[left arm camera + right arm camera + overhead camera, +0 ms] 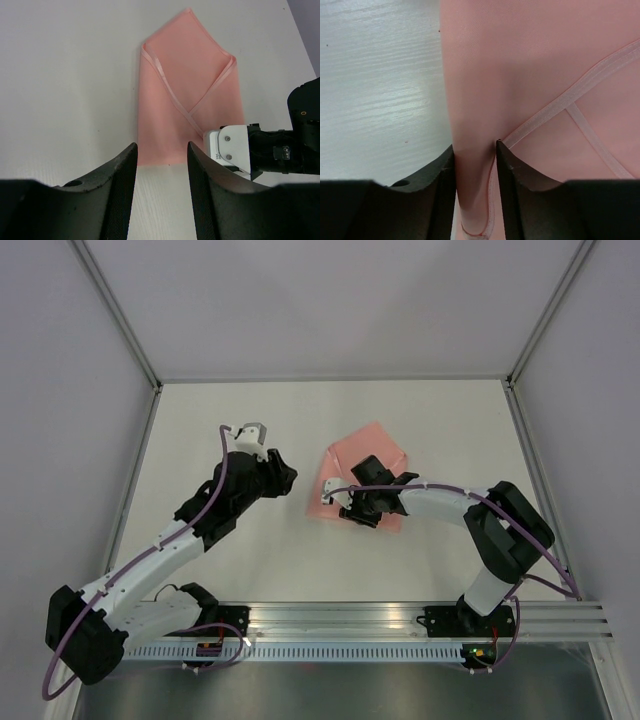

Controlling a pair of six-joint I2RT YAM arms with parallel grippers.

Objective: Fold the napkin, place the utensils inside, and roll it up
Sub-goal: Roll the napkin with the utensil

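The salmon-pink napkin (372, 454) lies folded into a pointed envelope shape at the table's middle right, its hemmed flaps crossing on top (190, 85). My right gripper (346, 507) is at the napkin's near-left edge and is closing on a raised, rolled fold of the cloth, which fills the gap between its jaws (475, 146). The napkin (520, 65) spreads out beyond the fingers. My left gripper (284, 476) is open and empty, just left of the napkin and off the cloth (161, 148). The knife is not in view.
The white table (240, 420) is fenced by grey walls and metal frame posts at the back corners. The right arm's white wrist block (231, 148) sits close to my left gripper's right finger. A rail (400, 625) runs along the near edge.
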